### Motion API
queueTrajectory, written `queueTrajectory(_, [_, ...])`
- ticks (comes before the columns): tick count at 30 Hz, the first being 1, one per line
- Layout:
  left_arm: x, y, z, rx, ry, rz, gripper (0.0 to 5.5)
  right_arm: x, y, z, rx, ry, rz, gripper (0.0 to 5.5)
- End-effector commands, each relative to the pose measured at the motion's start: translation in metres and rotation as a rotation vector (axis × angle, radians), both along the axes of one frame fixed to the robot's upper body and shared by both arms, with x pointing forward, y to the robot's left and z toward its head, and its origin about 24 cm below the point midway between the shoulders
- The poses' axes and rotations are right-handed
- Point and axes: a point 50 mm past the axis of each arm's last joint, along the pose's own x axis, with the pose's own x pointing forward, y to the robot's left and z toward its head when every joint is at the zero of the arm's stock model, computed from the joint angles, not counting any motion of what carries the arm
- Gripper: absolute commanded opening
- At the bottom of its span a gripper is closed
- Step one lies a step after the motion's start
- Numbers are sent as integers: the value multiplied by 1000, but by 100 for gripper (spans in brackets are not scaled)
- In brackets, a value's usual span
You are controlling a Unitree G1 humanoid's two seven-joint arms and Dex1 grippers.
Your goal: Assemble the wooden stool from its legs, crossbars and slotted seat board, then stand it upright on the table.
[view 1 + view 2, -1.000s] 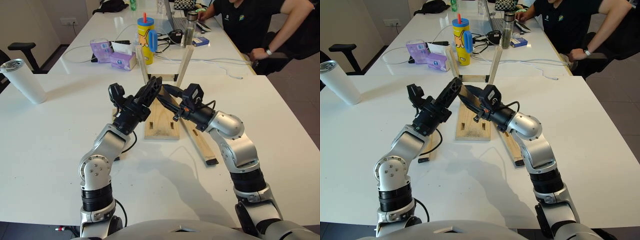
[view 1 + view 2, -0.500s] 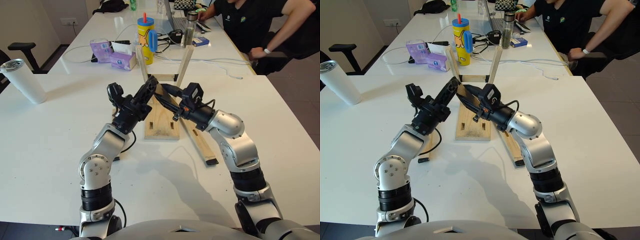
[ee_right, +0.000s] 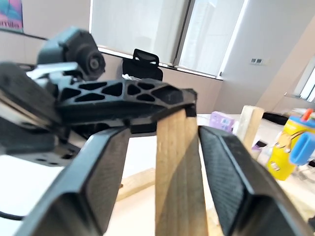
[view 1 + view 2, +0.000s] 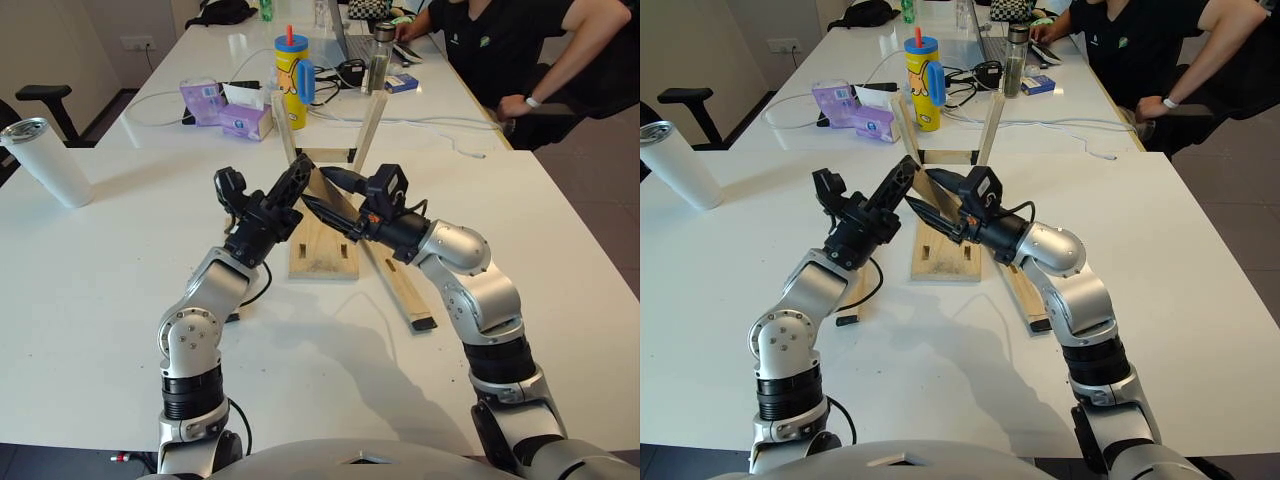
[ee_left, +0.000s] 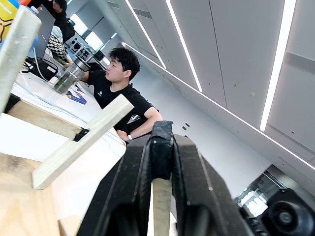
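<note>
Left gripper (image 4: 298, 180): fingers clamped on the end of a wooden crossbar (image 3: 177, 172), with the wood squeezed between the pads (image 5: 142, 196).
Right gripper (image 4: 921, 187): fingers spread to either side of the same crossbar, with a gap on each side, not touching the wood.
Wooden crossbar: tilted; its gripped end lies just past the right fingertips.
Seat board (image 4: 325, 258): flat on the table below both sets of fingers, slots up.
Leg frame (image 4: 327, 155): two legs and a crossbar, upright at the board's far end, beyond the fingertips.
Loose leg (image 4: 402, 287): lying beside the board.
</note>
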Motion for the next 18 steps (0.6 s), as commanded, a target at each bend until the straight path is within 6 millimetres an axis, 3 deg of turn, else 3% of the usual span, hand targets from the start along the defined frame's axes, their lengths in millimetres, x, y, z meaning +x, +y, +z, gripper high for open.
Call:
queueTrajectory(1, [10, 19, -11, 41, 64, 110, 45, 4, -6, 19, 78, 11, -5, 250])
queueTrajectory(5, [11, 37, -16, 91, 72, 179, 45, 11, -21, 18, 107, 47, -97, 250])
queueTrajectory(7, [10, 56, -17, 134, 69, 250, 45, 23, -38, 11, 113, 63, -256, 250])
queueTrajectory(11, [4, 81, -18, 267, 40, 290, 45, 40, -76, -27, 48, 106, -651, 250])
queueTrajectory(14, [3, 100, -14, 322, 21, 355, 45, 32, -88, -59, 14, 145, -799, 250])
queueTrajectory(18, [7, 109, -31, 443, 50, 414, 45, 10, -77, -87, 14, 188, -862, 250])
